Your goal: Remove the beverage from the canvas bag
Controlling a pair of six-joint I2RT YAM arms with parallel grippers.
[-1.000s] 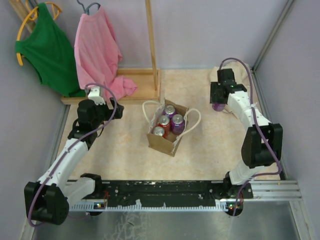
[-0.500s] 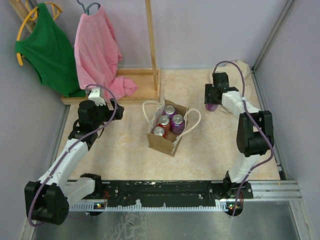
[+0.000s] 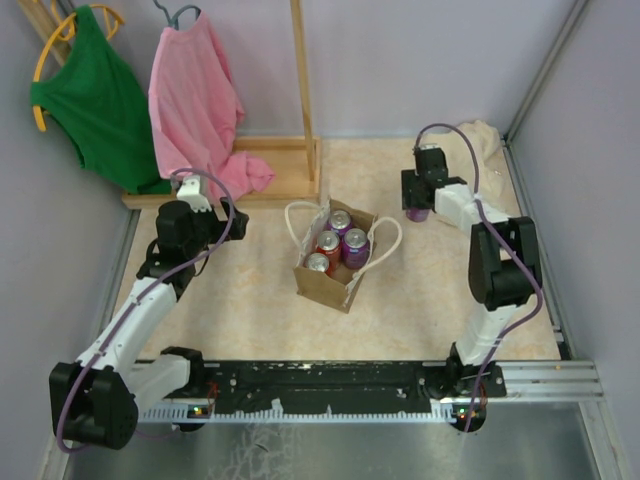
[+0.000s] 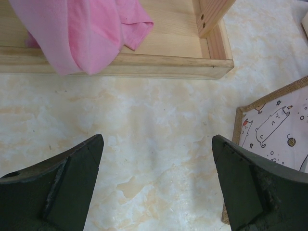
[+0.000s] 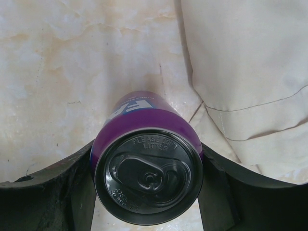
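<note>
Purple drink can (image 5: 147, 178) is clamped in the right gripper (image 5: 147, 147), far right, well apart from the tan basket mid-table. I'd lower it upright, missing the cream canvas bag. Left gripper (image 4: 156, 139) is wide open, empty.

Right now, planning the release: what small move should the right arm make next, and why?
Probably lower the purple can onto the table and open; the right fingers clamp it just outside the cream canvas bag.
</note>
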